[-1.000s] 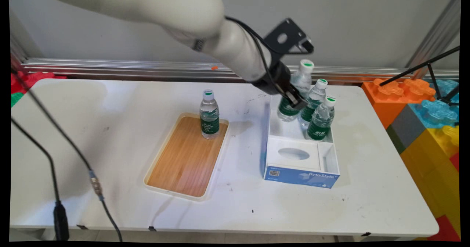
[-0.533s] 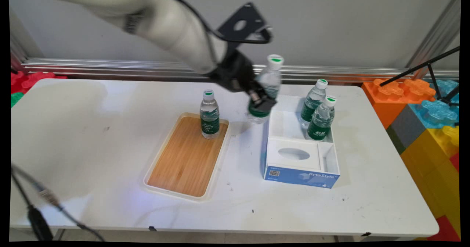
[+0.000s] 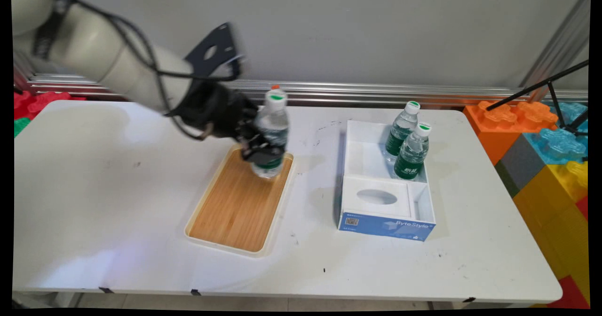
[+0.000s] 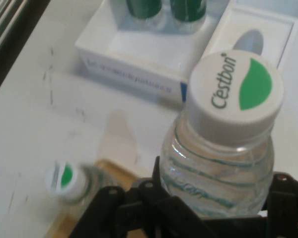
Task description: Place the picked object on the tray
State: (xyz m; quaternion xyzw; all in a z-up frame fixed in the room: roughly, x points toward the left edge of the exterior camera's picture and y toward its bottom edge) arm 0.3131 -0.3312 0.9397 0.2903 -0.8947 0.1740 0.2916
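Observation:
My gripper (image 3: 260,149) is shut on a clear water bottle (image 3: 275,118) with a green label and a white cap. It holds the bottle slightly tilted over the far end of the wooden tray (image 3: 235,208). In the hand view the held bottle (image 4: 228,129) fills the right side between the fingers (image 4: 114,208). A second bottle (image 4: 64,179) stands on the tray just beside it. In the main view that second bottle is hidden behind the hand and the held bottle.
A white box with a blue front (image 3: 385,224) stands right of the tray, with two more bottles (image 3: 402,128) (image 3: 413,152) upright in its far compartment. Coloured toy blocks (image 3: 541,137) are stacked past the table's right edge.
The gripper has carried the bottle left, out of the box, across the gap and over the tray's far end, close to the bottle standing there.

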